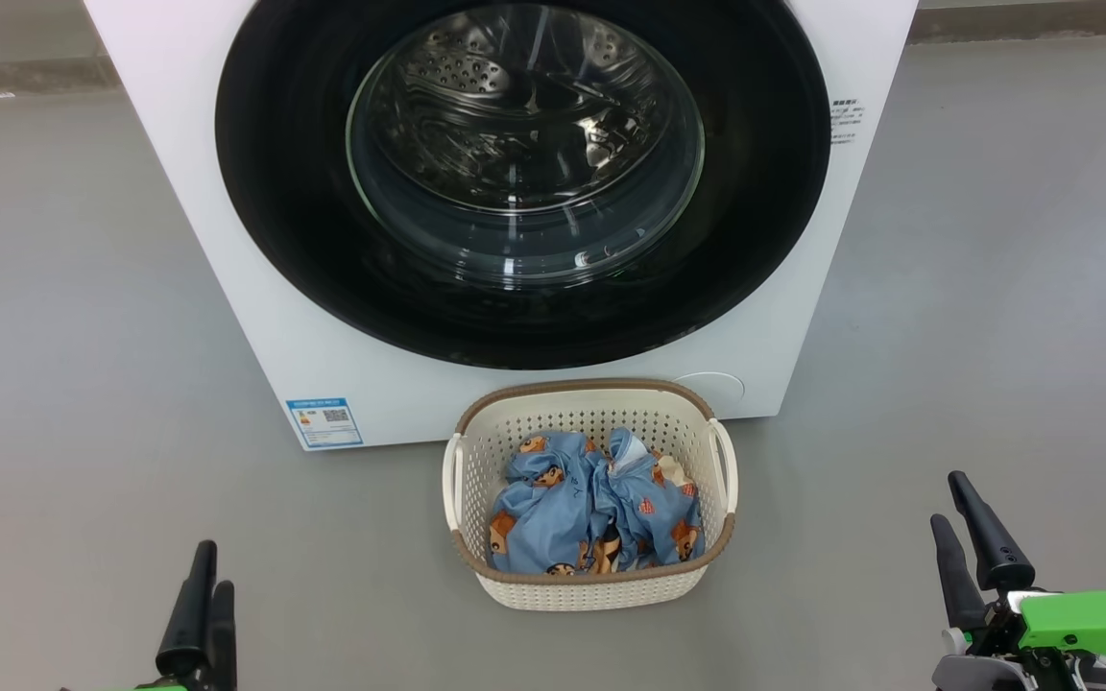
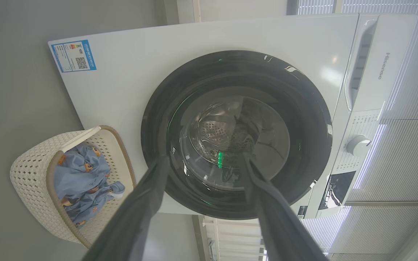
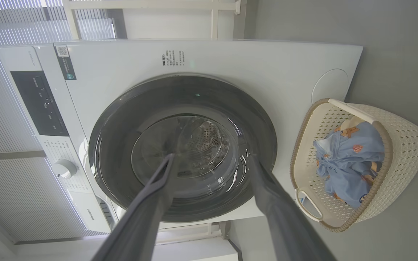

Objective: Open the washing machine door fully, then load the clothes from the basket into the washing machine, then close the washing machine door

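Note:
The white washing machine (image 1: 227,288) stands straight ahead, its round black washing machine door (image 1: 284,192) shut flat against the front, steel drum visible through the glass bowl. On the floor before it sits the cream basket (image 1: 591,585) holding the light-blue bear-print clothes (image 1: 591,504). My left gripper (image 1: 203,566) rests low at the lower left, my right gripper (image 1: 954,497) at the lower right, both well short of the basket. In each wrist view the fingers stand apart and empty: left gripper (image 2: 205,159), right gripper (image 3: 212,157), both facing the door (image 2: 303,145) (image 3: 122,119), basket to one side (image 2: 31,170) (image 3: 405,145).
Grey floor (image 1: 995,288) spreads wide on both sides of the machine and basket. A blue label (image 1: 324,422) marks the machine's lower left corner. The control panel with a dial (image 2: 357,145) sits on the machine's top strip; white slatted panels (image 3: 13,188) stand behind.

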You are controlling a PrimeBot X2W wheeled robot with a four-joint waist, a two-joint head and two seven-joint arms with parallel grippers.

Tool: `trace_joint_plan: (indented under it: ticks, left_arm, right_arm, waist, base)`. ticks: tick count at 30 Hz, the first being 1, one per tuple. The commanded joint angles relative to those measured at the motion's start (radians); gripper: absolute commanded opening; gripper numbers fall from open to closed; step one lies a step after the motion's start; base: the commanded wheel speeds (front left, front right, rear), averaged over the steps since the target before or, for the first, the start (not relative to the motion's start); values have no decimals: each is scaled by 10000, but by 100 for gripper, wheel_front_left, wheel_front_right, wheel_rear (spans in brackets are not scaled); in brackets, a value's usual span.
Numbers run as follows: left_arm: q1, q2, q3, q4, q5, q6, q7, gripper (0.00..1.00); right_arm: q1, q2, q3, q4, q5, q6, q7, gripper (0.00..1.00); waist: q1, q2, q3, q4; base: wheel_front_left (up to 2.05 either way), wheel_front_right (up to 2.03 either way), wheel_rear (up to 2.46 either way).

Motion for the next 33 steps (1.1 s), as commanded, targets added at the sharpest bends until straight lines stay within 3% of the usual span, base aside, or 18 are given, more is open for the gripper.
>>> trace_joint_plan:
  ticks: [1, 18, 33]
  left_arm:
    - [-494, 108, 6, -361, 150, -20, -96, 100]
    - [-775, 359, -449, -541, 973, -26, -707, 100]
    - [-1007, 496, -706, -722, 2723, -31, -1178, 100]
  right_arm:
    - [-519, -111, 24, -331, 54, 12, -80, 100]
    - [-827, -408, 613, -717, -732, 20, -700, 100]
    - [-1106, -708, 1084, -1053, -2422, 27, -1253, 100]
  waist:
    - [-1, 0, 4, 1]
    - [-1, 0, 31, 21]
    - [-1, 0, 40, 81]
  base:
    - [0, 0, 0]
    - [0, 0, 0]
    - [0, 0, 0]
